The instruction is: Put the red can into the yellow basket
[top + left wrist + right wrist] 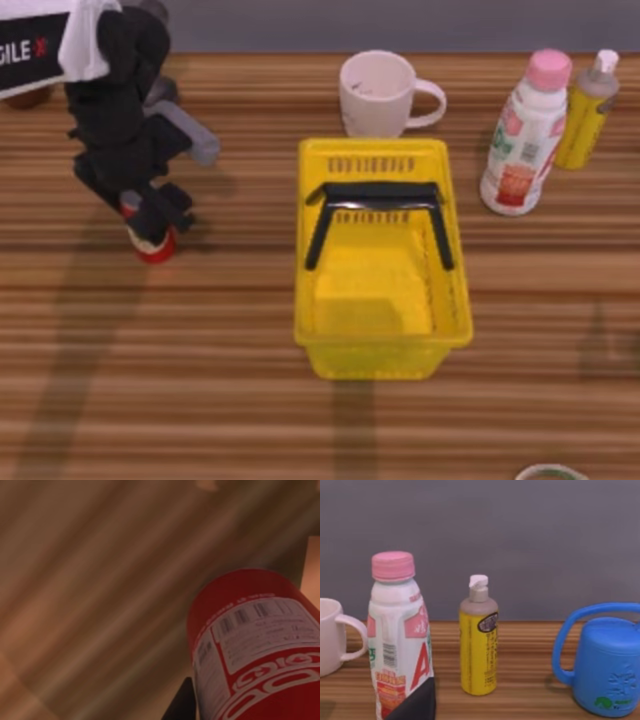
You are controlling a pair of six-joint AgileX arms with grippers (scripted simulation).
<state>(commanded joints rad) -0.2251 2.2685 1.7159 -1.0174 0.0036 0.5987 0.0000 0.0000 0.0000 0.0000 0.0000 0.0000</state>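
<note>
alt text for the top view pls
The left gripper is down over the red can at the table's left. The empty yellow basket sits mid-table, with a white mug and two bottles behind it.

A wooden table (300, 420) with long stripes of light and dark brown grain is seen, running from left to right in the top view. Behind its far edge a plain grey wall (530, 535) is shown. Soft shadows are cast on the wood.
</note>
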